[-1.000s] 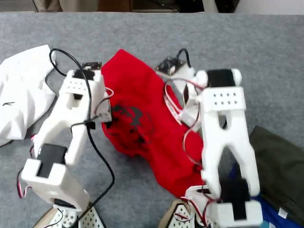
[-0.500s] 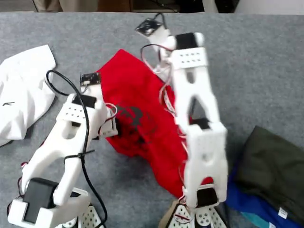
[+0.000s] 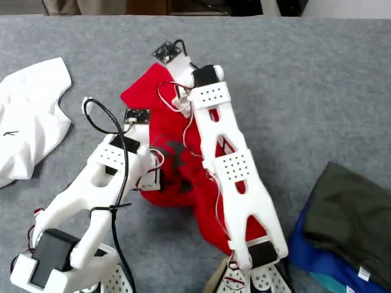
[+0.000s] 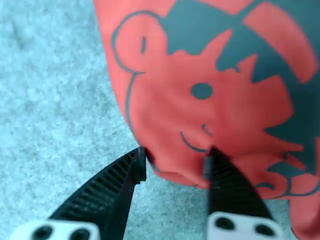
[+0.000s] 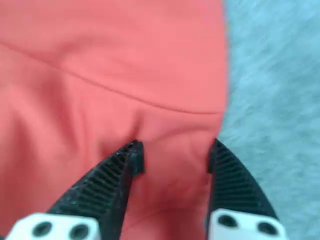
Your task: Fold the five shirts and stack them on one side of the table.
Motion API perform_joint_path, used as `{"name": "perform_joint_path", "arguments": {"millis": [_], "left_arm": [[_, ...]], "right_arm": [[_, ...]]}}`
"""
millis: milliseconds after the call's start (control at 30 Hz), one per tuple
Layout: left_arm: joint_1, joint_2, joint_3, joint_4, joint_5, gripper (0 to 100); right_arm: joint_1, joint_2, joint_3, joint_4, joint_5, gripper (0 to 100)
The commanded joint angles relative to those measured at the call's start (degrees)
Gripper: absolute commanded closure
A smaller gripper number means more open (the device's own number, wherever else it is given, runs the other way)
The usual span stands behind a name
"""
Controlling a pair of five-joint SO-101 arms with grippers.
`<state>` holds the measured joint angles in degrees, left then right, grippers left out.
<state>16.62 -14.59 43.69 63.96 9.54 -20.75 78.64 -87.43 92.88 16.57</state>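
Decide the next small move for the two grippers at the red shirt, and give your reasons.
Probably shut both on the cloth. The left gripper stands open with an edge of the red shirt between its fingers; the right gripper stands open over the shirt beside another edge. Each seems placed to pinch before a fold.

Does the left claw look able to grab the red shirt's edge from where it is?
Probably yes: the left claw is open and straddles the red shirt at its edge, with cloth between its fingers.
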Motion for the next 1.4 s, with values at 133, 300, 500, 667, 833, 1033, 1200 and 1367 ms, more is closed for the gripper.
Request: {"name": "perform_joint_path", "arguments": {"millis": [133, 300, 500, 667, 833, 1033, 1200, 1367], "left_arm": [[-5.5, -2.1, 1.3, -4.6, -0.5, 98], [-13.3, -2.0, 1.3, -5.3, -1.6, 98], [-20.8, -2.0, -2.9, -2.8, -13.9, 98], [-27.7, -2.0, -15.4, 4.7, -24.1, 98], [-29.3, -2.0, -28.4, 13.6, -28.0, 98], [-28.9, -2.0, -35.9, 20.0, -28.0, 98], [-28.8, -2.0, -35.1, 21.0, -28.0, 98], [-25.7, -2.0, -32.0, 20.8, -27.7, 98]], "right_arm": [[4.4, -0.5, 2.2, 2.7, -0.3, 98.4], [8.5, -1.2, 2.6, 9.6, -0.3, 99.4], [15.2, -8.0, 7.5, 9.5, -0.2, 99.4], [17.6, -20.4, 21.3, 9.5, 2.9, 99.4], [15.7, -35.9, 44.3, 9.5, 7.6, 99.4], [16.9, -50.1, 64.4, 9.1, 12.0, 99.4], [23.5, -51.5, 71.8, 5.8, 19.3, 97.5], [25.1, -49.3, 73.5, 6.6, 21.1, 79.6]]}}
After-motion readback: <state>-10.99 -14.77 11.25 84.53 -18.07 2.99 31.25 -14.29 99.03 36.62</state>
